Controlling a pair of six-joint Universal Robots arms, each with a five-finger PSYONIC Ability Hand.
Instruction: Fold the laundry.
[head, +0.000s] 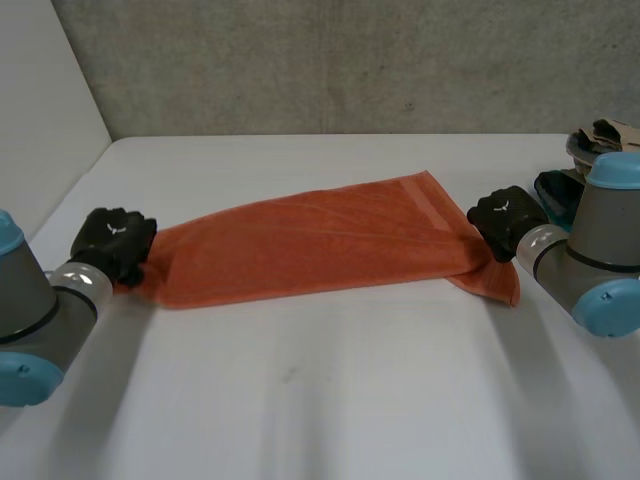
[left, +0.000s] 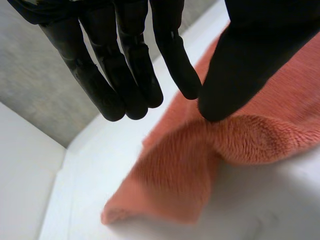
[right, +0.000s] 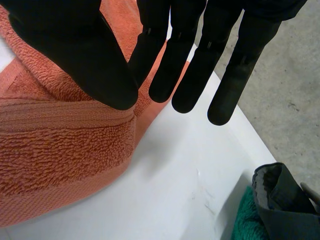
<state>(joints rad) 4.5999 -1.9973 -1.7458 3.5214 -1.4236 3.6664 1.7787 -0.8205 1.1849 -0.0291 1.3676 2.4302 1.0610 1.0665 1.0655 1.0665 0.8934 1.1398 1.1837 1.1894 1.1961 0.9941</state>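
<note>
An orange towel lies stretched across the white table between my two hands. My left hand is at its bunched left end. In the left wrist view a raised fold of the towel comes up to the thumb tip, pinched against the nearest finger of the left hand, and the end corner rests on the table. My right hand is at the towel's right end, with one corner hanging past it toward me. There the right hand presses its thumb into the hemmed edge of the towel against straight fingers.
More laundry, dark and green pieces, is piled at the table's right edge just past my right hand. A white side wall stands at the left and a grey wall at the back. Bare table lies in front of the towel.
</note>
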